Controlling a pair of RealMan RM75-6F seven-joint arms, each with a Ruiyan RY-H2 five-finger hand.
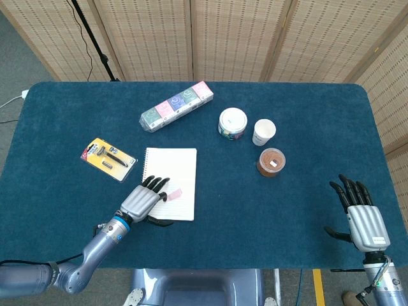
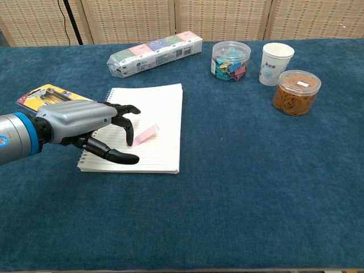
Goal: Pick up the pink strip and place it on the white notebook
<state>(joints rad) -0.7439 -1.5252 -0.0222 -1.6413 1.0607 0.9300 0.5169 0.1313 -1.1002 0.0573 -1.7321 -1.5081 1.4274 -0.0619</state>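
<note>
Grey-backed and black-fingered, the left hand (image 2: pixel 85 128) hovers over the lower left of the white notebook (image 2: pixel 162 108) with its fingers spread and nothing in them, fingertips just beside the pink strip (image 2: pixel 143 134) that lies flat on the lined page. Well apart at the table's near right edge, the right hand (image 1: pixel 360 213) hovers with fingers extended, grasping nothing.

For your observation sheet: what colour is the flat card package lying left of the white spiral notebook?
The flat card package is yellow, clearest in the head view.
</note>
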